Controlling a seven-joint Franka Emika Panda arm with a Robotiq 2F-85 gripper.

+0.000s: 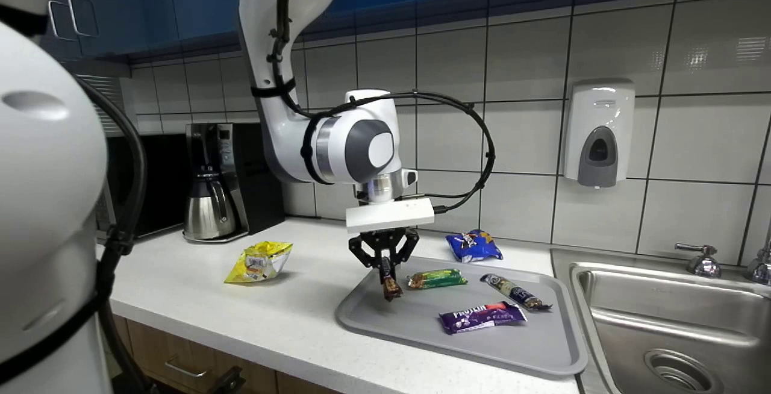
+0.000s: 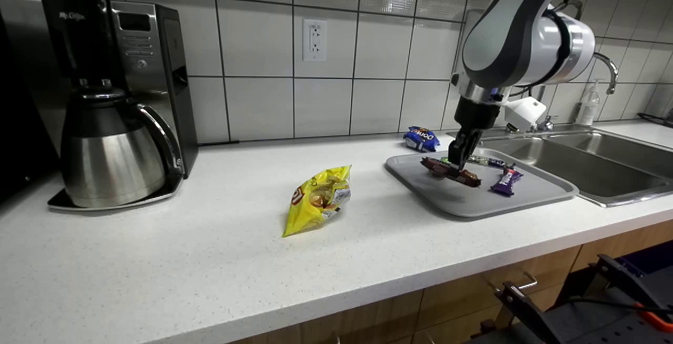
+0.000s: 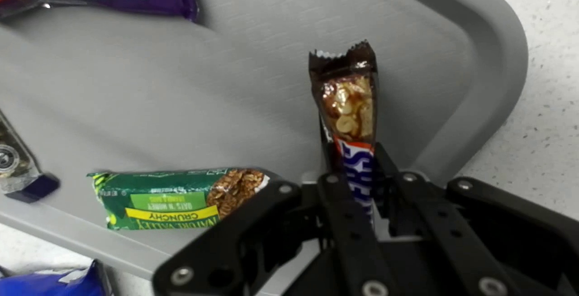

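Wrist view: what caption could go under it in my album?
A claw grips a Snickers bar over a gray tray, with a Nature Valley Crunchy bar lying nearby.

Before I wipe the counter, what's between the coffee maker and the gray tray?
A yellow snack bag lies between the coffee maker and the gray tray, on the counter, in both exterior views.

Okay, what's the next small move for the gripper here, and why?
I'd probably raise the gripper slightly, straight up: it's shut on the brown-wrapped bar, low over the gray tray, with the green granola bar lying close by, so moving sideways first might bump that.
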